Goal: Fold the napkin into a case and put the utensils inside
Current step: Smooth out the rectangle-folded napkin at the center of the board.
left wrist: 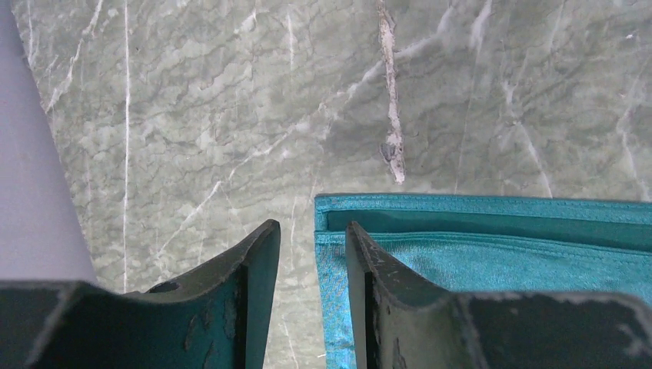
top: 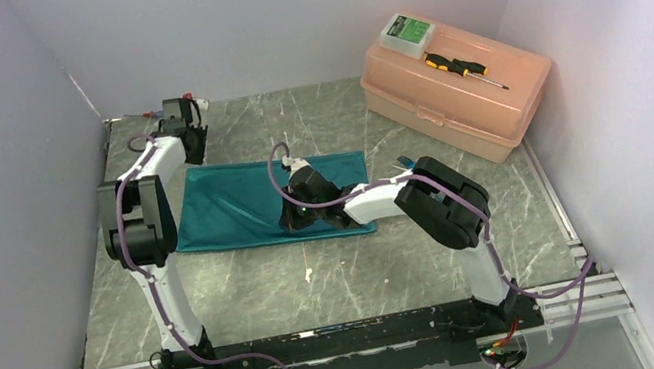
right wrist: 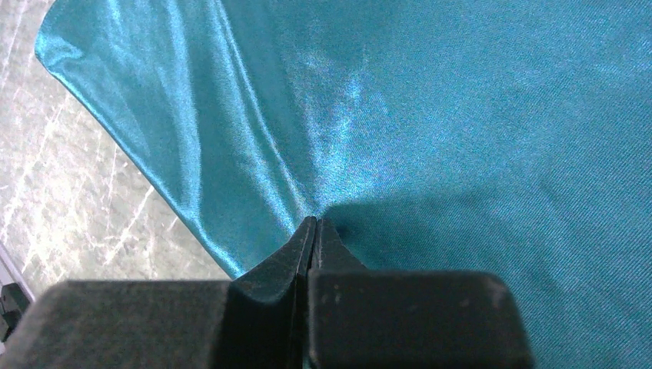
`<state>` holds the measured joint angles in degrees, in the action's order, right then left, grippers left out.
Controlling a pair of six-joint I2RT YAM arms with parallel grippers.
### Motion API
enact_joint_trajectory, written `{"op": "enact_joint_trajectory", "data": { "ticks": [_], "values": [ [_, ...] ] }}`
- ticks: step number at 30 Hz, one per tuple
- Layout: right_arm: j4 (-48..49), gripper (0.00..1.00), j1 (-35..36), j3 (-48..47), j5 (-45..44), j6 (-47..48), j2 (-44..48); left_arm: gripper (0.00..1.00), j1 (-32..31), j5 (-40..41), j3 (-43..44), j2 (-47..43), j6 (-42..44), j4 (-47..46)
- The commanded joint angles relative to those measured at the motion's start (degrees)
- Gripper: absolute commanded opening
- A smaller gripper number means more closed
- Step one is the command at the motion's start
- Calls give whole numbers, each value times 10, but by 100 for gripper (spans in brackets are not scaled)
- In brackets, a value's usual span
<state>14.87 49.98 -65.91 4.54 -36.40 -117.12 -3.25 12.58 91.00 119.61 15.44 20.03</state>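
The teal napkin [top: 226, 207] lies flat as a wide oblong in the middle of the table. My left gripper [top: 196, 155] hovers at its far left corner. In the left wrist view the left gripper [left wrist: 311, 224] is open, and the hemmed edge of the napkin [left wrist: 500, 261] lies below the gap, by the right finger [left wrist: 361, 261]. My right gripper [top: 294, 219] is down on the cloth's near middle. In the right wrist view the right gripper [right wrist: 314, 221] is shut, and creases of the napkin [right wrist: 461, 115] run into its tips. No case shows. A bit of blue and white [top: 406, 164] behind the right elbow may be utensils.
A peach toolbox [top: 459, 90] stands at the back right, with a small green-labelled box [top: 406, 31] and a yellow-and-black screwdriver [top: 460, 68] on its lid. Pale walls close in the left, back and right. A small white speck [top: 308, 274] lies on the marble in front of the napkin.
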Motion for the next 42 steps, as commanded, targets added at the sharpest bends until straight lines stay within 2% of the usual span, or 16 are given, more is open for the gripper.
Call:
{"op": "enact_joint_trajectory", "data": {
  "ticks": [1, 4, 5, 7, 8, 10, 12, 18, 22, 28, 36, 42],
  "values": [
    [-68, 0, -6, -18, 0, 16, 8, 43, -3, -11, 30, -63, 9, 10],
    [-95, 40, -25, -36, -1, 32, 41, 45, -3, -92, 16, -98, -13, 94],
    [-107, 49, -34, -41, -7, 37, 56, 45, -3, -121, 7, -108, -16, 126],
    [-134, 60, -57, -55, -18, 46, 89, 45, -1, -176, -14, -123, -5, 184],
    [-143, 61, -71, -60, -20, 50, 100, 44, 3, -199, -26, -132, 2, 205],
    [-146, 59, -99, -60, -25, 58, 116, 43, 18, -258, -54, -152, 20, 241],
    [-168, 49, -132, -65, -29, 63, 116, 42, 30, -318, -71, -163, 50, 284],
    [-203, 0, -193, -80, -81, 92, 76, 41, 55, -377, -144, -194, 129, 369],
    [-195, 0, -217, -73, -84, 99, 60, 40, 67, -392, -183, -212, 170, 404],
    [-204, 0, -238, -88, -92, 105, 20, 38, 75, -334, -205, -229, 199, 404],
    [-187, 0, -244, -111, -128, 126, -10, 36, 76, -212, -257, -232, 201, 309],
    [-181, 1, -244, -99, -126, 139, 18, 36, 76, -178, -309, -232, 211, 256]
  ]
}}
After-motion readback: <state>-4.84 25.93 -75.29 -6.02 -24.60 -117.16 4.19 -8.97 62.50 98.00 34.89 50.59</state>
